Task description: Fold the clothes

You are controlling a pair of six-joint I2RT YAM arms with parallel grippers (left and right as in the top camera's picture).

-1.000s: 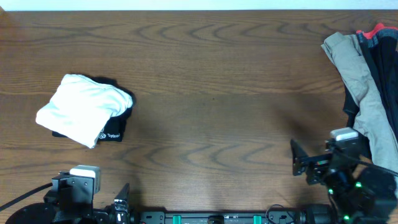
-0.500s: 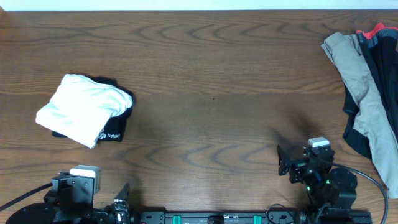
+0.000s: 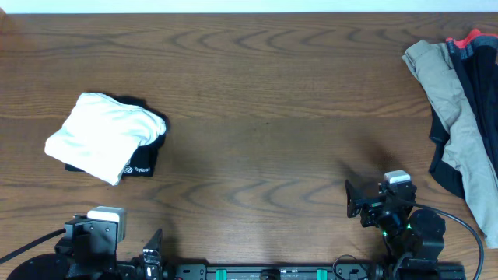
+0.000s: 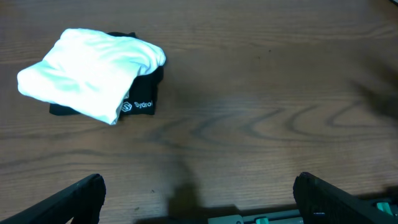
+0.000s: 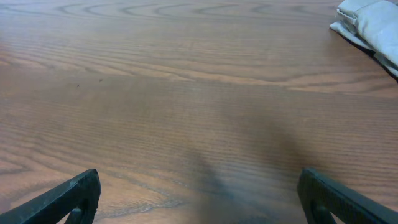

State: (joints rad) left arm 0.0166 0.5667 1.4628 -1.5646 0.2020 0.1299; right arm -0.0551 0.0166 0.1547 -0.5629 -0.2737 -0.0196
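In the overhead view, a white T-shirt (image 3: pixel 101 136) is seen folded into a rumpled bundle at the left of the wooden surface (image 3: pixel 264 93), laid on top of a black garment (image 3: pixel 148 162) whose edge with small white lettering shows at its near right side. At the far right edge a loose pile is heaped: a khaki garment (image 3: pixel 459 128), a dark garment (image 3: pixel 484 85) and a red garment (image 3: pixel 471 39) at the top, all overlapping. The left gripper (image 3: pixel 152 250) is parked at the near left edge and the right gripper (image 3: pixel 356 201) at the near right, well apart from both heaps. In the left wrist view, the white T-shirt and the black garment are seen far left, and the fingers (image 4: pixel 68 199) are spread fully wide at the lower corners with nothing between them. In the right wrist view, bare wood is shown with only a corner of the khaki garment (image 5: pixel 373 25) at the far right; these fingers (image 5: pixel 62 199) are likewise spread wide and hold nothing
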